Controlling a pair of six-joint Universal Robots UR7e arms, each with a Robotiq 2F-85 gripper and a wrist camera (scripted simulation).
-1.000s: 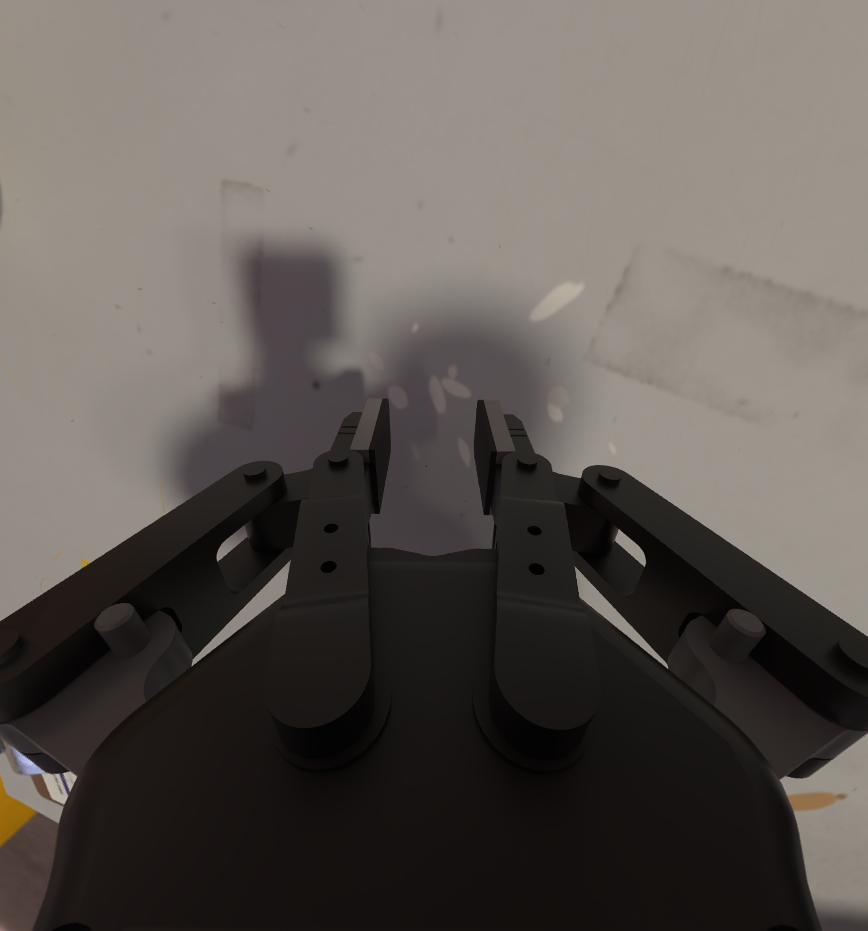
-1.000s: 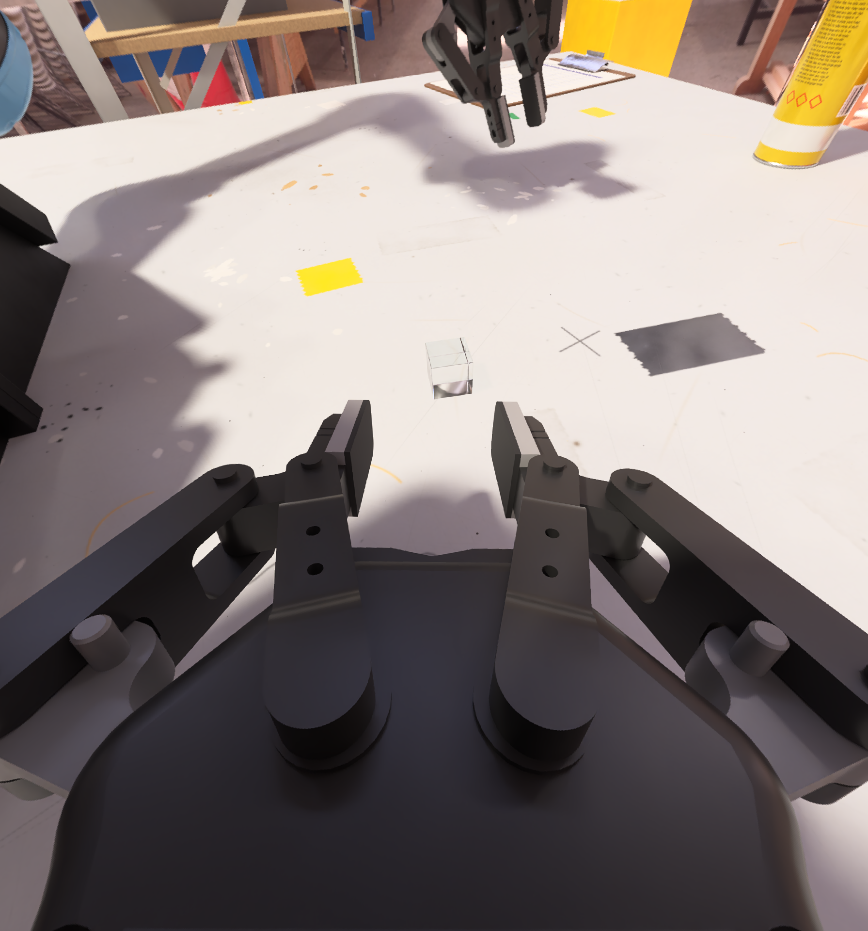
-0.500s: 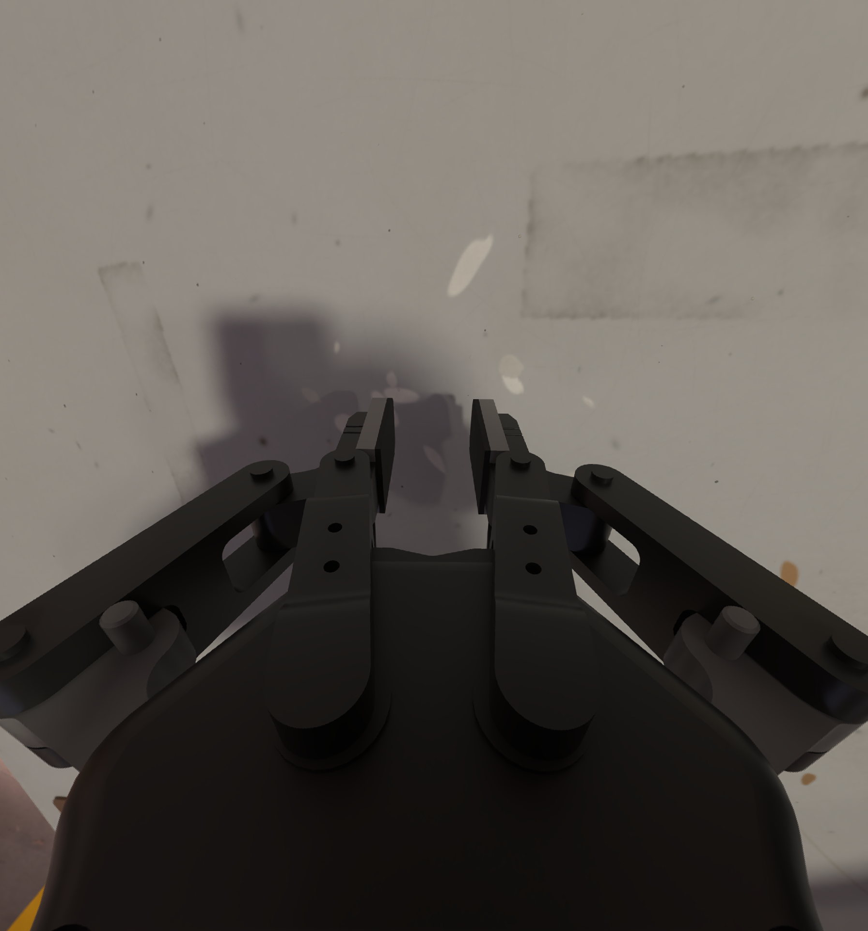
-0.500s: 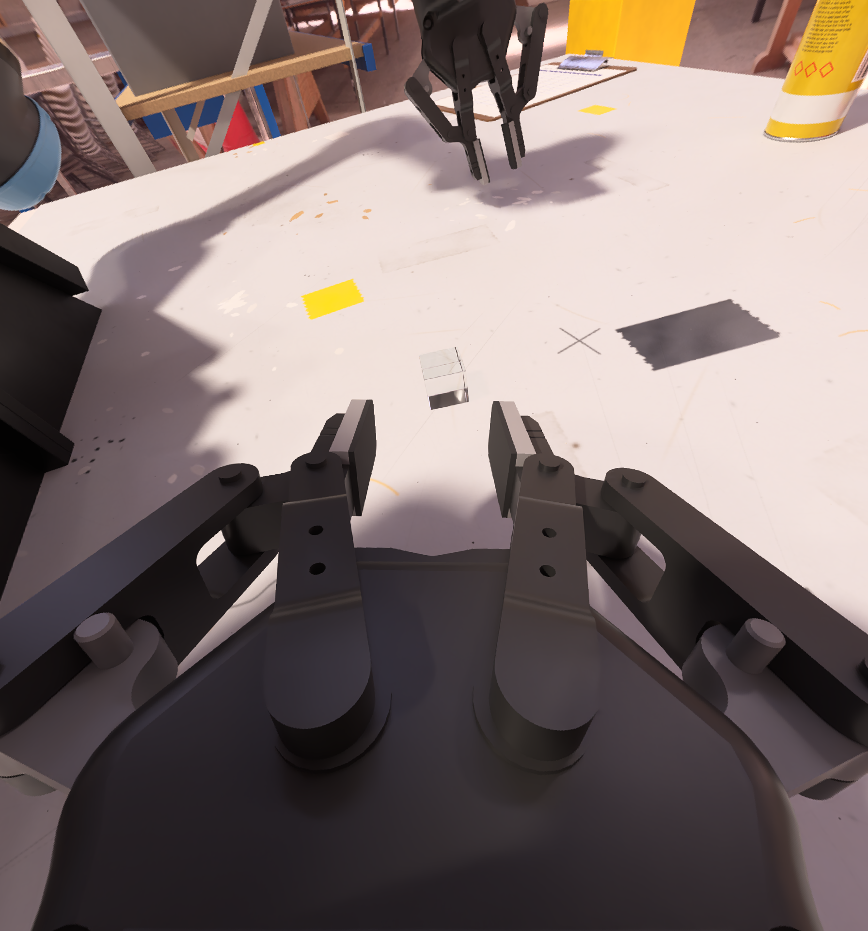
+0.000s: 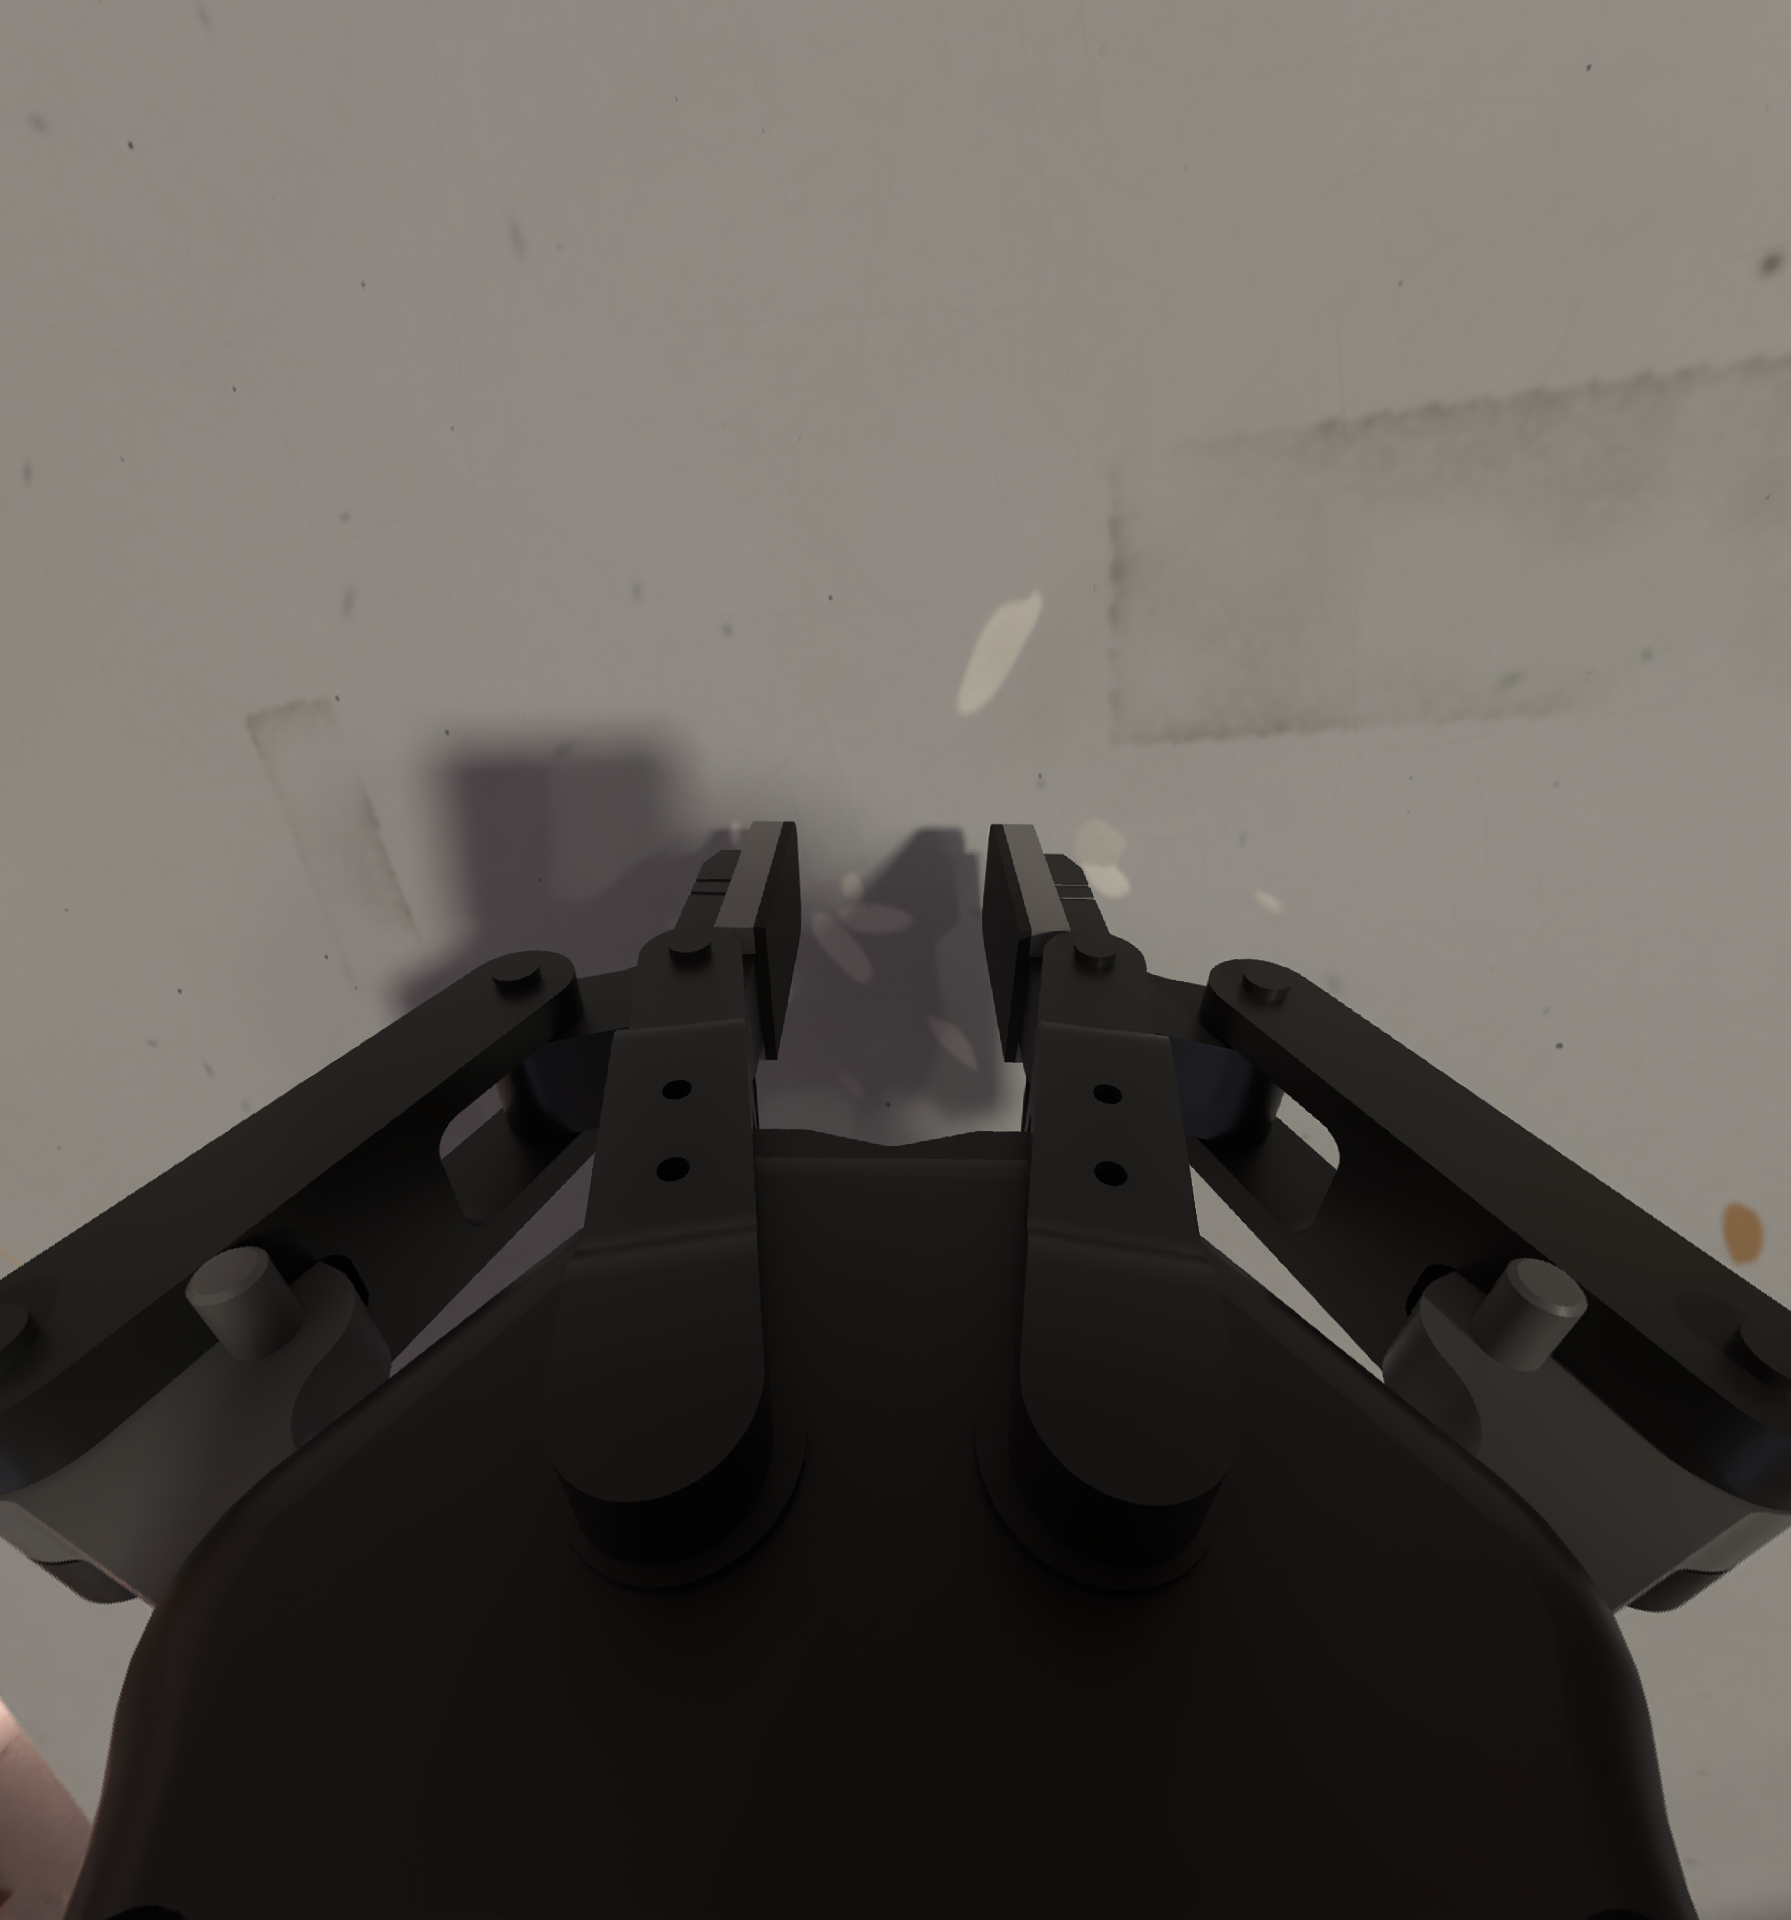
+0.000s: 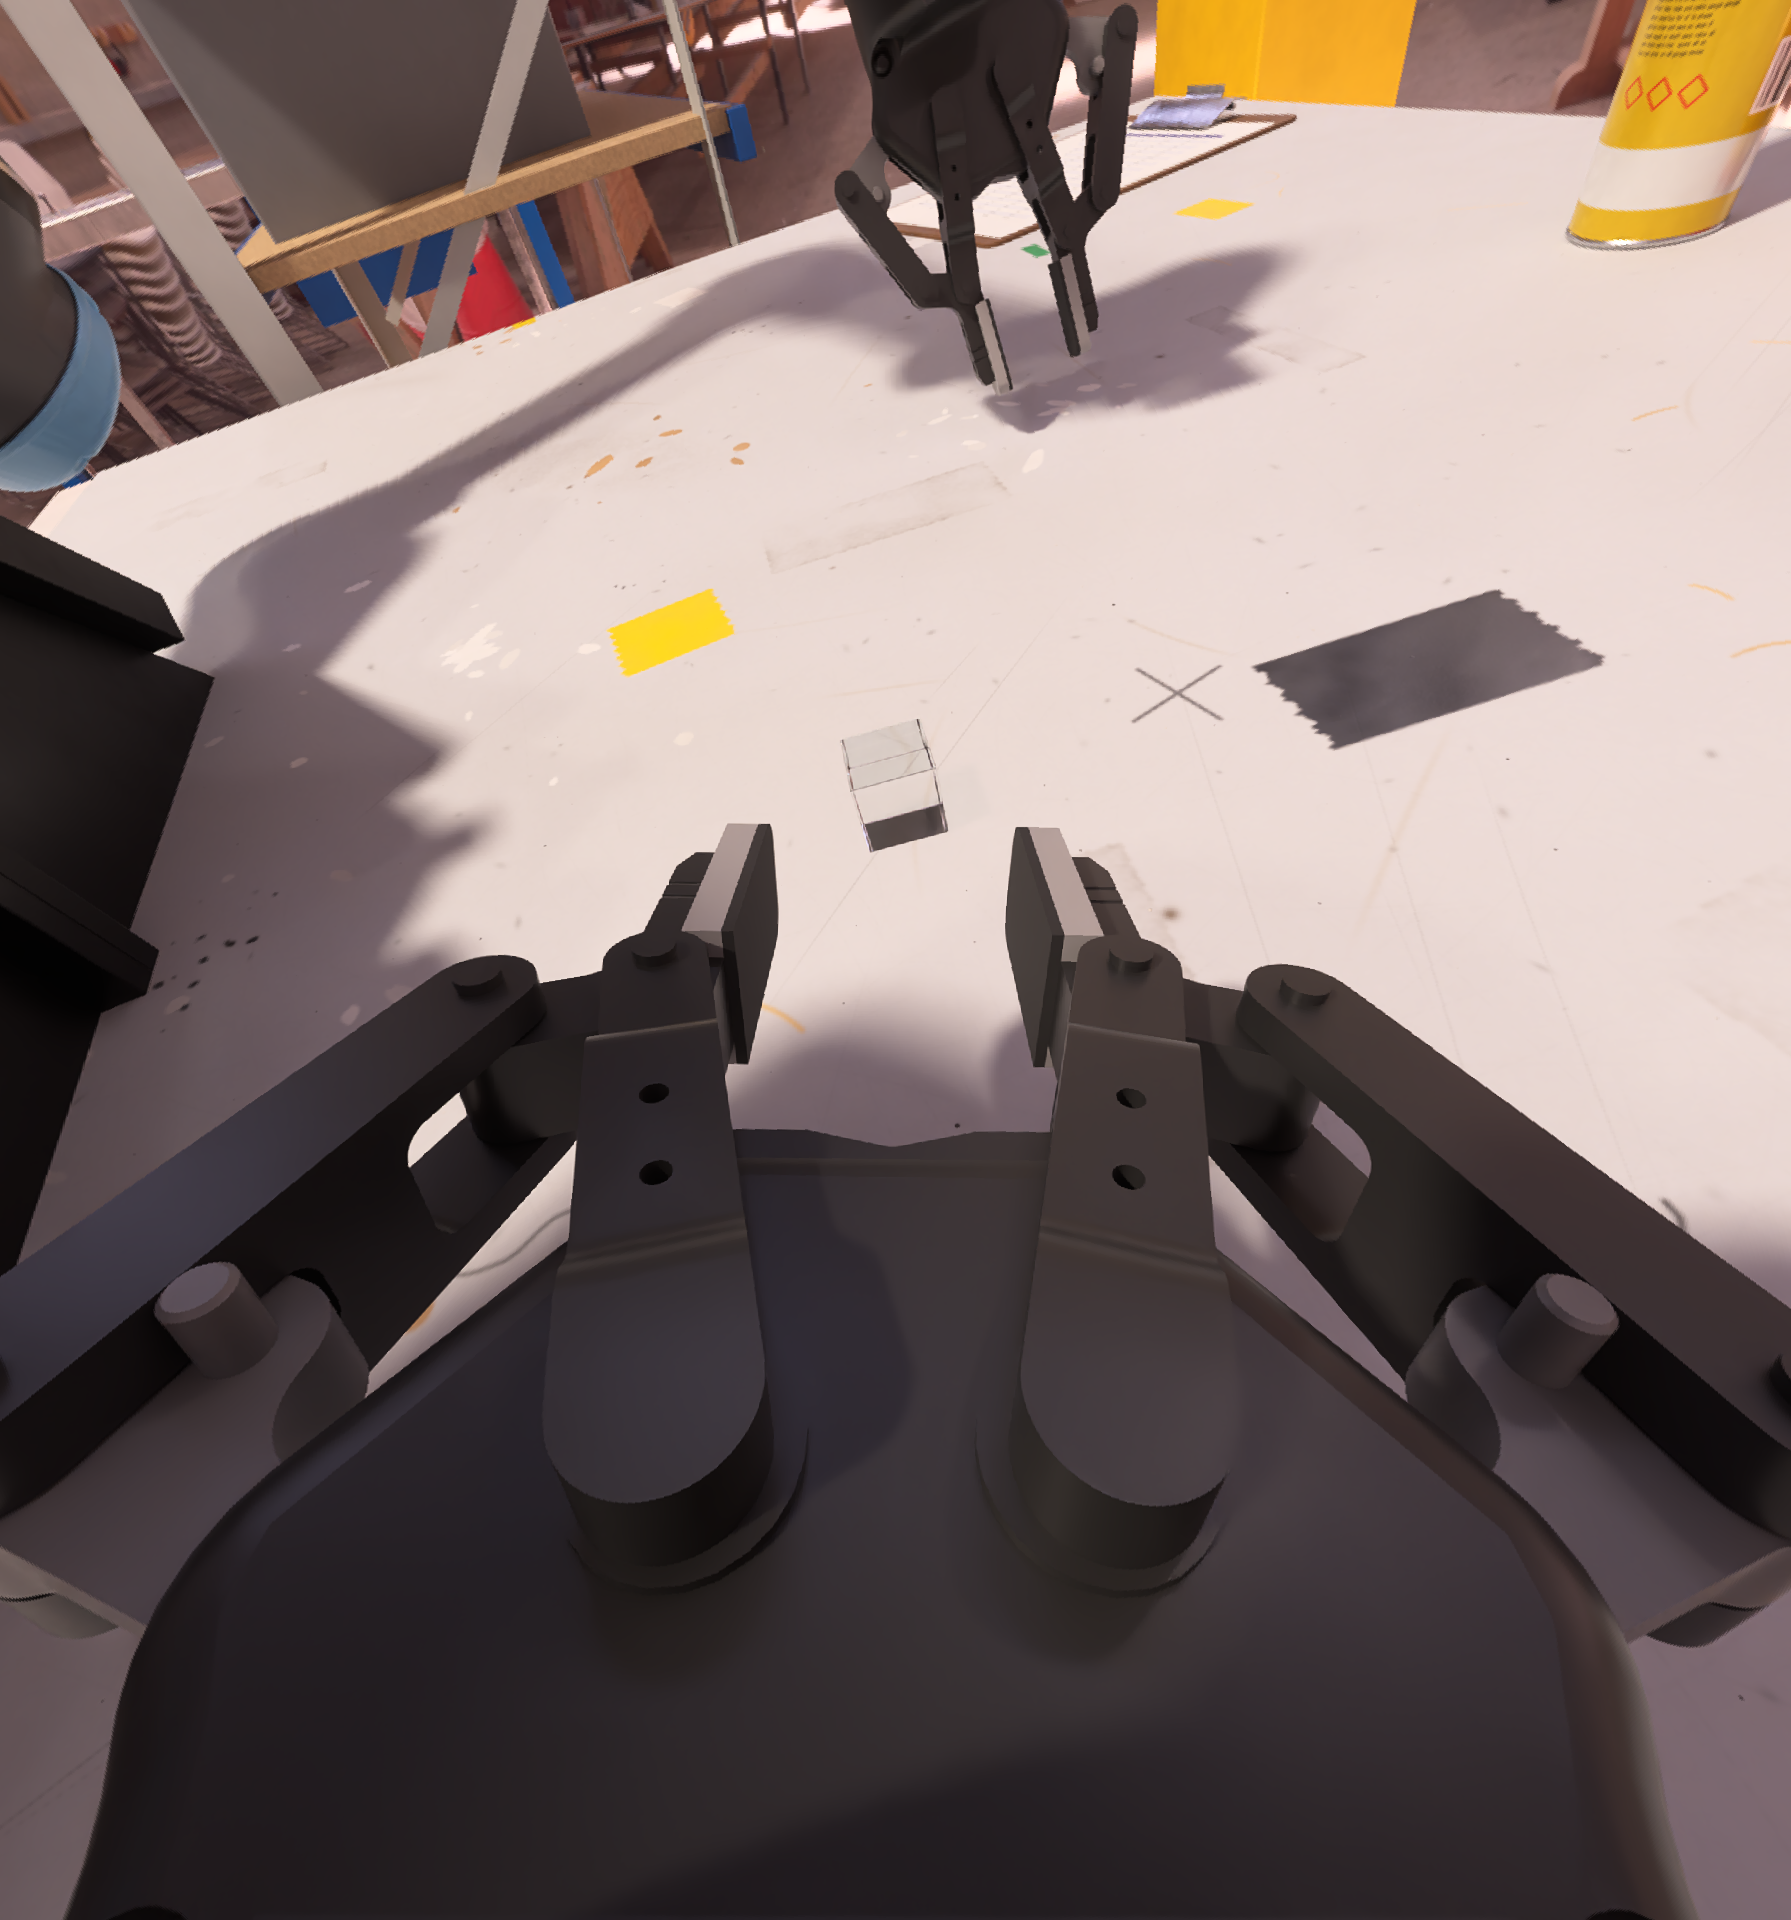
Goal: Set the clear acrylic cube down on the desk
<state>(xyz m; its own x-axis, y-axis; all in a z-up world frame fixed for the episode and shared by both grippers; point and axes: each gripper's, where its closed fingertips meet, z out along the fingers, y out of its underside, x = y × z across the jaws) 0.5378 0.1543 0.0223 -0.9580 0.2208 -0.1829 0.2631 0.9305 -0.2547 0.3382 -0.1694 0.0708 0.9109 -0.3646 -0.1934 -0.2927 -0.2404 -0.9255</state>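
Note:
The clear acrylic cube stands on the white desk, just beyond my right gripper's fingertips. My right gripper is open and empty, a little above the desk, with the cube ahead of the gap between its fingers. My left gripper is open and empty, pointing down close over bare desk. It also shows far off in the right wrist view, its tips just above the desk, well beyond the cube. The cube is not in the left wrist view.
A yellow tape patch, a pencilled cross and a dark grey patch mark the desk near the cube. A yellow can stands far right, a clipboard at the back. A black block is at left.
The left gripper has come down towards the desk and turned. The right gripper has tilted and shifted slightly by the cube, which has stayed in place on the desk.

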